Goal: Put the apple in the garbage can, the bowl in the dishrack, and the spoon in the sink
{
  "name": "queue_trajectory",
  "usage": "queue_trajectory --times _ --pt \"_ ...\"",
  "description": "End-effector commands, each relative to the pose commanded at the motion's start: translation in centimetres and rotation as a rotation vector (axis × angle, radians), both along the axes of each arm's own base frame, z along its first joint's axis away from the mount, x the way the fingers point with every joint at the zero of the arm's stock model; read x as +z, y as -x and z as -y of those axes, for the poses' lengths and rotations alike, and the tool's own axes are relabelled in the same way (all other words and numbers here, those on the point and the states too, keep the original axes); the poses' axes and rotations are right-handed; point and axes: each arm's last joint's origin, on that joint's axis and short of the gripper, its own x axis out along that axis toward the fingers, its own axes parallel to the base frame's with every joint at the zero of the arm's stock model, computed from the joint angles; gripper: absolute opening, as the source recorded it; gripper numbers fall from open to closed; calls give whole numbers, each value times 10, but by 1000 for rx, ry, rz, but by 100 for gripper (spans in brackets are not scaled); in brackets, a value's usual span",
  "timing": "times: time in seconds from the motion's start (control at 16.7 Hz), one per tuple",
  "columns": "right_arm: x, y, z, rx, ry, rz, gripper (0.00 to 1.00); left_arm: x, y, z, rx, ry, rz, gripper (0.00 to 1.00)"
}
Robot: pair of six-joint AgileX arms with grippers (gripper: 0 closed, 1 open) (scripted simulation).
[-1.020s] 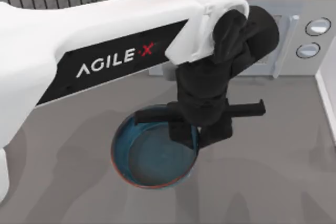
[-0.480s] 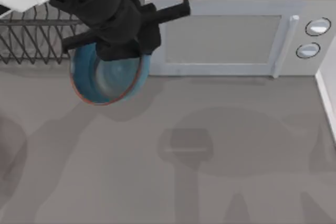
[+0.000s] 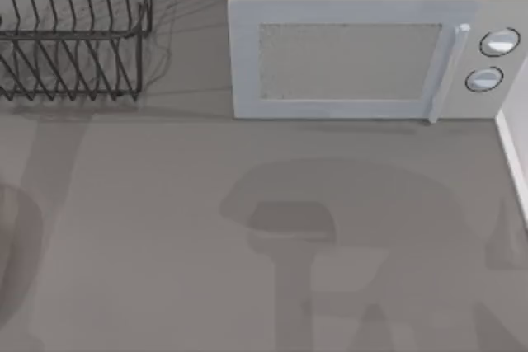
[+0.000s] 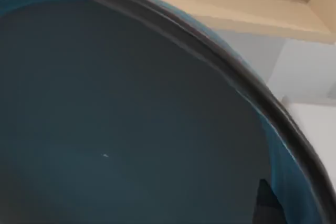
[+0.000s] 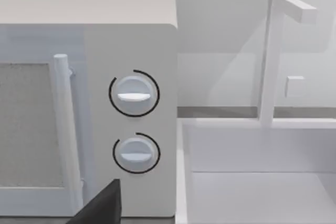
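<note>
My left gripper's dark fingertip (image 4: 268, 203) sits against the bowl (image 4: 131, 129) right at my left wrist. A dark finger (image 5: 102, 205) of my right gripper points up below the microwave's knobs in my right wrist view.

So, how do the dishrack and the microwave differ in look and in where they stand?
The dishrack is black thin wire, open so the table shows through; the microwave is a closed pale box with a door, a handle and two round knobs. The dishrack stands at the table's back left; the microwave stands to its right and is wider. Both stand upright at the back of the grey table, apart from each other.
</note>
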Motion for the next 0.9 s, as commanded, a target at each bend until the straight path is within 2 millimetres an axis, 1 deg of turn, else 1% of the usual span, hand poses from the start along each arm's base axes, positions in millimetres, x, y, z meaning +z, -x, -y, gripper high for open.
queue_trajectory --times 0.06,0.18,0.24,0.36,0.66,0.72,0.78,0.9 --pt "0 0 0 0 0 0 100 6 14 -11 33 -47 88 0" --pt "0 0 0 0 0 0 100 13 35 -25 86 -130 209 0" --pt "0 0 0 0 0 0 100 14 42 -29 104 -159 245 0" --pt "0 0 0 0 0 0 100 15 47 -31 116 -180 270 0" --pt "0 0 0 0 0 0 100 16 46 -30 116 -181 270 0" --pt "0 0 0 0 0 0 100 15 42 -31 116 -180 270 0" --pt "0 0 0 0 0 0 100 13 35 -32 116 -179 268 0" --pt "0 0 0 0 0 0 100 5 12 -35 117 -176 264 0"
